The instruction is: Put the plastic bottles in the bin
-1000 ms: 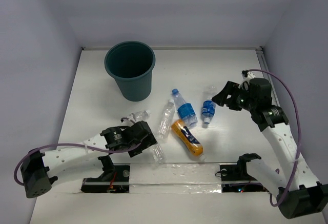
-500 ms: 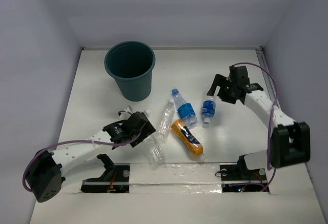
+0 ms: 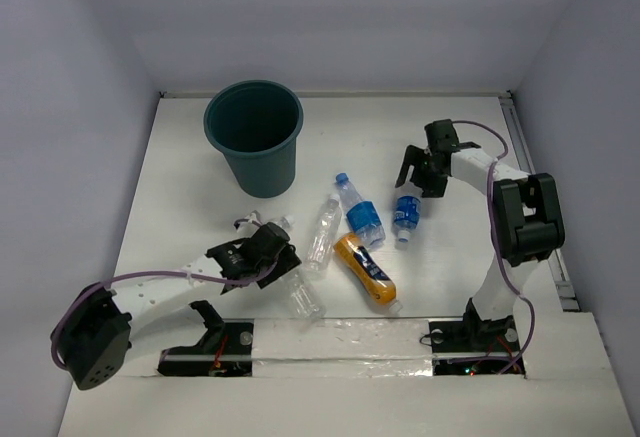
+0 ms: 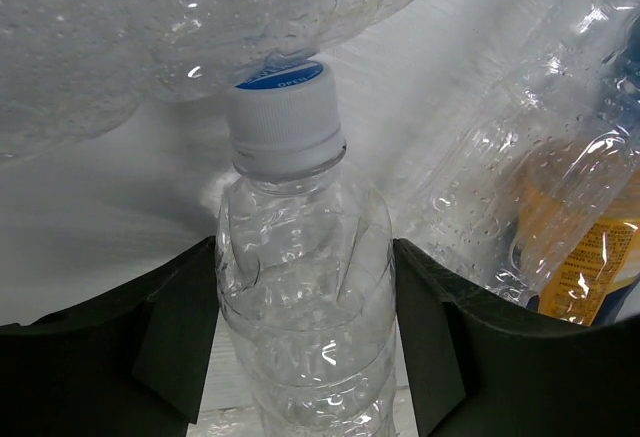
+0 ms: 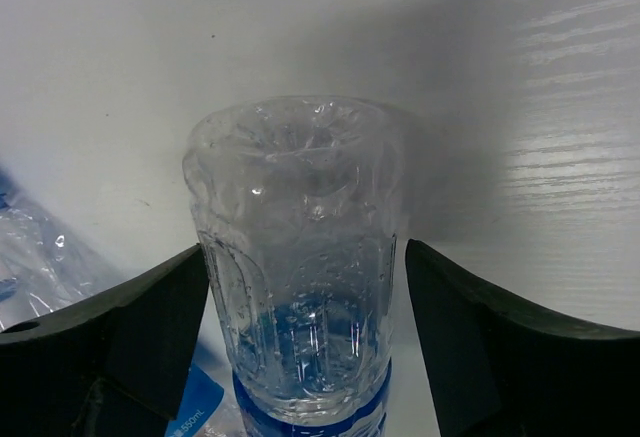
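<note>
The dark teal bin (image 3: pixel 254 137) stands upright at the back left. My left gripper (image 3: pixel 275 247) (image 4: pixel 303 247) is shut on a small clear bottle (image 3: pixel 283 223) (image 4: pixel 305 287) lying on the table, with one pad against each side below its white cap (image 4: pixel 285 117). Over at the right, the open right gripper (image 3: pixel 415 179) (image 5: pixel 305 257) straddles the base of a blue-labelled bottle (image 3: pixel 405 212) (image 5: pixel 300 257), leaving gaps on both sides. Between the arms lie another blue-labelled bottle (image 3: pixel 358 212), two clear bottles (image 3: pixel 322 227) (image 3: pixel 305 299) and an orange-yellow bottle (image 3: pixel 365 269).
White walls close in the table (image 3: pixel 200 187) on three sides. The arm bases and a foil-covered strip (image 3: pixel 350 337) run along the near edge. A purple cable (image 3: pixel 150 279) trails along the left arm.
The right arm swung in from the right and brought its gripper over the blue-labelled bottle's base. The left gripper moved up to the small clear bottle and closed on it.
</note>
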You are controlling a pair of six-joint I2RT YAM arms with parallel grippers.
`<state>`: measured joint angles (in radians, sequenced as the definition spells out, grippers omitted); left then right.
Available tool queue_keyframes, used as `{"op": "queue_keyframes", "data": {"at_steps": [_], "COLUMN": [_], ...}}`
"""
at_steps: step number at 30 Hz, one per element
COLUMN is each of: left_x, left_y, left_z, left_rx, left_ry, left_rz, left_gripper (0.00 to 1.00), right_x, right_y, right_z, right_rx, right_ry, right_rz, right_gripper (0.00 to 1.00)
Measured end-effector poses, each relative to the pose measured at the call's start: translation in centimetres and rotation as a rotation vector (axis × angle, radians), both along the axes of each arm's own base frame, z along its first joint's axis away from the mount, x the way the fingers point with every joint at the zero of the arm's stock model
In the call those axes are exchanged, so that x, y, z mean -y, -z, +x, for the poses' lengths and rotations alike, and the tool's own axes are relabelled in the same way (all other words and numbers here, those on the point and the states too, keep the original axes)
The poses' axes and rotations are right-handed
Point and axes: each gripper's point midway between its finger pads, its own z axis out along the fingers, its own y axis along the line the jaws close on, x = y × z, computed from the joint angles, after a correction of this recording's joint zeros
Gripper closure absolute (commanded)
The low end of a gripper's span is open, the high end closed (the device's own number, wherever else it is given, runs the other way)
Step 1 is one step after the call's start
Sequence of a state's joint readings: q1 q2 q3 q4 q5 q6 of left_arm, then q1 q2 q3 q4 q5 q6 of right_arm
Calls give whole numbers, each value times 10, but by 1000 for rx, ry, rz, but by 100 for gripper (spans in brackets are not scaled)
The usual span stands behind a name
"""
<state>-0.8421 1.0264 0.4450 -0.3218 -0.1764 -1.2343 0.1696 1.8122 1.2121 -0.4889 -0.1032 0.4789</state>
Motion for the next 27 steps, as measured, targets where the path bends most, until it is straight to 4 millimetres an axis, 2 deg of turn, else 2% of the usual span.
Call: {"op": "queue_keyframes", "data": {"at_steps": [1, 6, 9, 12, 14, 16, 18, 21, 24, 27], "left_x": [0, -3, -4, 1, 9, 18, 27, 36, 33, 11], "left_y": [0, -5, -17, -42, -70, -108, -159, -254, -343, -412], "left_z": [0, -4, -10, -16, -18, -15, -8, 11, 50, 99], "left_rx": [2, 10, 25, 45, 69, 114, 189, 361, 553, 723], "left_ry": [4, 27, 53, 109, 152, 184, 204, 206, 152, 47], "left_rz": [1, 3, -19, -52, -80, -119, -174, -259, -264, -194], "left_gripper": [50, 60, 64, 65, 65, 65, 65, 65, 64, 64], "right_x": [0, -1, 3, 8, 11, 13, 14, 13, 8, 0], "right_y": [2, 2, -3, -22, -43, -72, -103, -148, -181, -205], "right_z": [0, 0, 2, 4, 5, 6, 5, -4, -19, -34], "right_rx": [-7, -9, 9, 57, 111, 184, 267, 389, 471, 528], "right_ry": [1, 15, 30, 43, 54, 63, 69, 72, 65, 50], "right_rz": [1, 9, -7, -26, -33, -31, -17, 27, 88, 157], "right_gripper": [22, 41, 45, 46, 46, 47, 48, 47, 48, 48]}}
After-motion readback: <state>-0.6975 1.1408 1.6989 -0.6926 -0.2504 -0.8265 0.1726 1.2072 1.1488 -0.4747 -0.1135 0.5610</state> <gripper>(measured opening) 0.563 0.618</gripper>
